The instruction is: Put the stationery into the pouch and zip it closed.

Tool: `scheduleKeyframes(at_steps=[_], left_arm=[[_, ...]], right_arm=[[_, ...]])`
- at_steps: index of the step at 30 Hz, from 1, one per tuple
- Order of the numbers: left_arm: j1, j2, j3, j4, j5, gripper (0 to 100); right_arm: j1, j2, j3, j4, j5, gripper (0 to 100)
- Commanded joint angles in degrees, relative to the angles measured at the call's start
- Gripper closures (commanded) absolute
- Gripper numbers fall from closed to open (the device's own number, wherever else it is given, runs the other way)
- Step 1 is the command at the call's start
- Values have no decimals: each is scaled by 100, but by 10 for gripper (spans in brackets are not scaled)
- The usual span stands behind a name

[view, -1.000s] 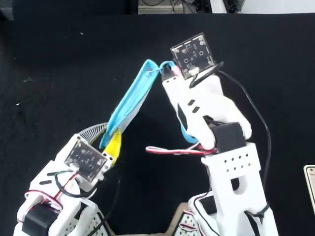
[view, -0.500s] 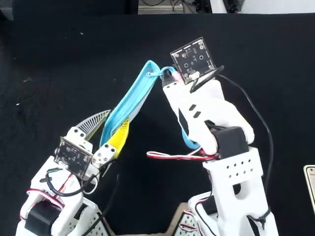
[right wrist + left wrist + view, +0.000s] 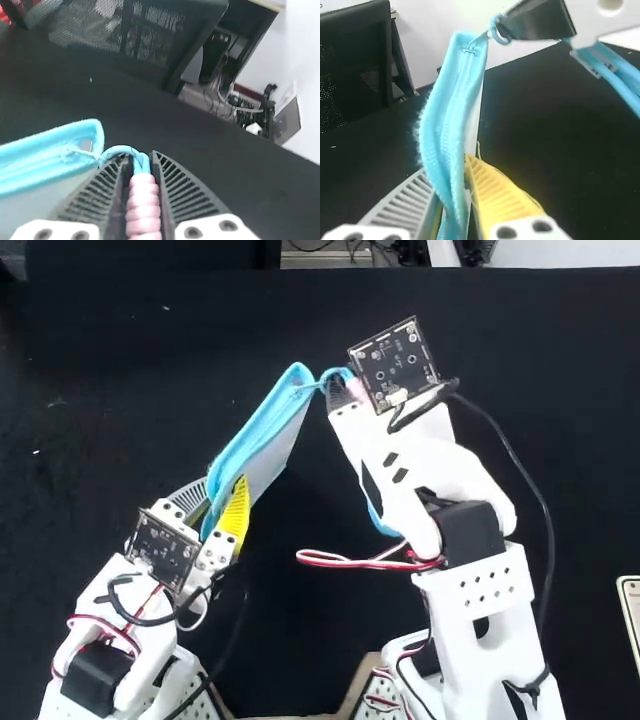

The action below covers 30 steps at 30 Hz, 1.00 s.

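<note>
My left jaws pinch the blue pouch (image 3: pixel 262 440) at its near end; my right jaws clamp its zip pull (image 3: pixel 320 382).

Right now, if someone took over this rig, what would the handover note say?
Left gripper: jaws shut on the near end of the pouch.
Right gripper: jaws shut on the zipper pull at the far end.
Pouch hangs stretched between them, off the table.
Zip looks closed along the visible length; contents hidden.
Left: probably lower the pouch and release.
</note>
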Motion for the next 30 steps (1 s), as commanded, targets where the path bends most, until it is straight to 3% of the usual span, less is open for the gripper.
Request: scheduleKeyframes(at_steps=[1,14,21,26,30], left_arm=[[-22,26,-66,88,-211,970],[-22,18,-321,440,-220,970],[-22,26,-312,440,-229,970],[-22,26,-312,431,-229,970],[-22,26,-312,431,-229,970]], right_arm=[[-9,-136,-233,-325,-9,988],[800,488,-233,-756,0,988],[791,593,-242,-703,-53,988],[202,13,-259,237,-53,965],[-659,-365,-470,1407,-53,819]])
